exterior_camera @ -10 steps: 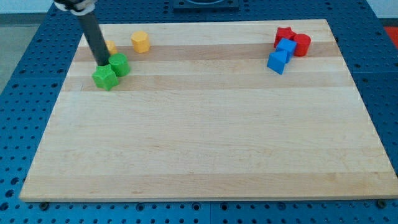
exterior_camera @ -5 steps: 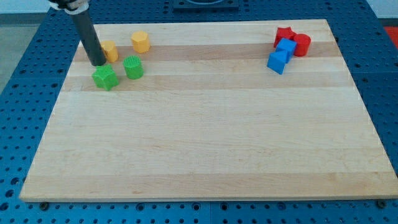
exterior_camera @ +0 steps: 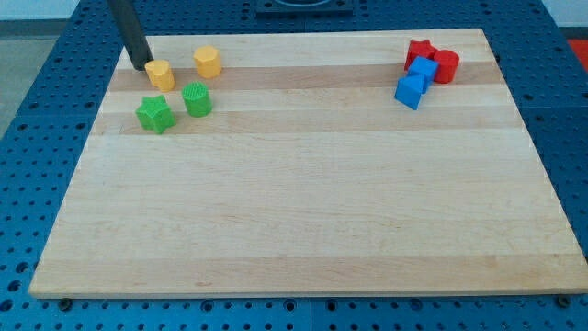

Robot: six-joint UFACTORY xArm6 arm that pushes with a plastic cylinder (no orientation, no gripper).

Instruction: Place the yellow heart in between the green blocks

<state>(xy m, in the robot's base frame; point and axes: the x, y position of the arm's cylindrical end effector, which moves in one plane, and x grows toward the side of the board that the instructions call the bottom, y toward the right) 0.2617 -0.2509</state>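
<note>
Two green blocks [exterior_camera: 155, 113] [exterior_camera: 197, 98], two yellow, two red, two blue on the wooden board [exterior_camera: 303, 202]; my jawless tip [exterior_camera: 140, 67] stands at the yellow heart's [exterior_camera: 160, 74] ten o'clock.

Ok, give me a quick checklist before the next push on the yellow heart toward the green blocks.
1. My tip in view: ok.
2. Tip behind the yellow heart, at its upper left: ok.
3. Gap open between the green star and the green cylinder-like block: ok, though narrow.
4. Heart already between them: not ok, it sits above the gap.
5. Yellow hexagon block out of the push path: ok.
6. Tip touching the heart: cannot tell.
</note>
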